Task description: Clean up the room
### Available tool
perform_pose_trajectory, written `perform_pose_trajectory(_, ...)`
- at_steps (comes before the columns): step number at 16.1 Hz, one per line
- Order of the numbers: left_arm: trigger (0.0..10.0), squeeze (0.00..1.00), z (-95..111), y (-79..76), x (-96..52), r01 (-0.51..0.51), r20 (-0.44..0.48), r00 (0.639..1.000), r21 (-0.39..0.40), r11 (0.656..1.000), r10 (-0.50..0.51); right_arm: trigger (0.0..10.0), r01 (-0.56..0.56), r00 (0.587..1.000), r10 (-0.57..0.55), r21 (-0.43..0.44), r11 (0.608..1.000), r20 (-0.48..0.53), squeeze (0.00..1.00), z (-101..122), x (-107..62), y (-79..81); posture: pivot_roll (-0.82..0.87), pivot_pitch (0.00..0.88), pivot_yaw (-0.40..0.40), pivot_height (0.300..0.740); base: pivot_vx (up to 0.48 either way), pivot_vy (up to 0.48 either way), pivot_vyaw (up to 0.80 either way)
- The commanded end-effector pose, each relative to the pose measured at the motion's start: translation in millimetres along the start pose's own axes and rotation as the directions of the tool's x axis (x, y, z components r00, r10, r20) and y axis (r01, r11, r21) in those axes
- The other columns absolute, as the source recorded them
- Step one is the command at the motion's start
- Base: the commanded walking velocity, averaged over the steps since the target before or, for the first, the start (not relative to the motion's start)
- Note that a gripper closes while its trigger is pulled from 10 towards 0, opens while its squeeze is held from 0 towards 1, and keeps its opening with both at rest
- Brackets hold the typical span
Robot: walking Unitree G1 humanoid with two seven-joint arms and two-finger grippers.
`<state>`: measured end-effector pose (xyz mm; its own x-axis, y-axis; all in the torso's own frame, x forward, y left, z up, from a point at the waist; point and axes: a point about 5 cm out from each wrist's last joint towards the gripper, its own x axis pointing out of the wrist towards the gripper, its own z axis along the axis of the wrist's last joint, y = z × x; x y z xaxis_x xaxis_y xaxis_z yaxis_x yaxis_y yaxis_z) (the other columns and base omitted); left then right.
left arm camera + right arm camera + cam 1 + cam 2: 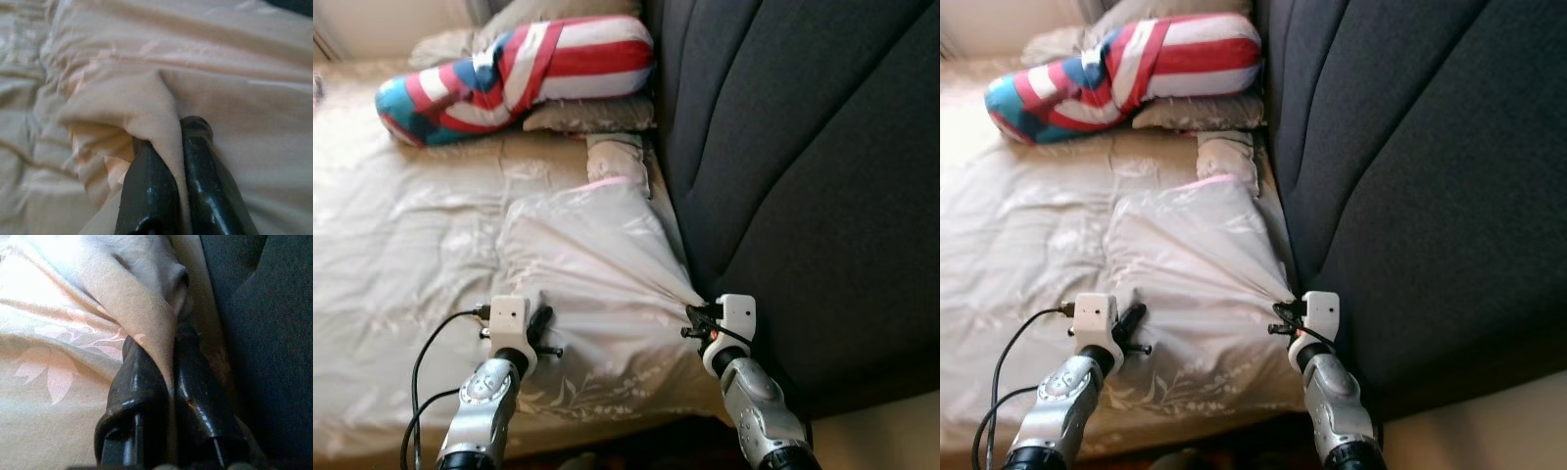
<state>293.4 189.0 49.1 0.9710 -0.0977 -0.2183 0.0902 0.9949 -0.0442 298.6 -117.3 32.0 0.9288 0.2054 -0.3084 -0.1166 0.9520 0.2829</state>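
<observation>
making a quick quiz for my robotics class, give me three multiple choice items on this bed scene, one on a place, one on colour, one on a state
1. Where does the long striped pillow lie?
A. at the far end of the bed, beside the dark headboard
B. on the floor
C. under the right claw

2. Which colours does that pillow show?
A. green and yellow
B. red, white and blue
C. plain black

3. What is the state of the two claws?
A. both open above the bed
B. left shut, right open
C. both shut on the beige blanket

Answers:
1 A, the eye views show it far from the arms, one end against the headboard.
2 B, red and white stripes with blue parts.
3 C, in each wrist view the left claw and the right claw pinch a fold of the fabric between their fingers.
</observation>
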Motion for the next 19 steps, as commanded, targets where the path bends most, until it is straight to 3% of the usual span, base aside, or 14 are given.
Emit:
perform_pose_trajectory(1, 10.0, 0.00, 15.0, 10.1, 1.2, -0.036, 0.071, 0.997, 0.027, 0.999, 0.034, 10.0, 0.082, 0.996, -0.082, 0.008, 0.997, 0.020, 0.00, 1.7, -5.0, -18.6, 0.03, 0.147, -0.057, 0.740, 0.000, 0.000, 0.00)
perform_pose_trajectory(7, 10.0, 0.00, 9.4, 11.3, 1.8, -0.043, 0.027, 0.999, 0.014, 0.999, 0.043, 10.0, 0.015, 1.000, -0.015, 0.013, 1.000, -0.008, 0.00, -2.2, -3.1, -9.2, 0.03, 0.151, -0.059, 0.740, 0.000, 0.000, 0.00)
perform_pose_trajectory(13, 10.0, 0.00, 9.0, 6.8, 5.8, 0.055, 0.007, 0.998, -0.013, 0.998, -0.055, 10.0, 0.015, 0.999, -0.013, 0.038, 0.999, -0.048, 0.00, -9.1, -2.4, -7.8, 0.03, 0.156, -0.062, 0.740, 0.000, 0.000, 0.00)
perform_pose_trajectory(19, 10.0, 0.00, 17.7, 11.3, 25.3, 0.049, -0.018, 0.999, 0.011, 0.999, -0.049, 10.0, 0.001, 0.995, 0.008, 0.092, 0.996, -0.102, 0.00, -19.6, -0.4, -4.1, 0.04, 0.171, -0.064, 0.740, 0.000, 0.000, 0.00)
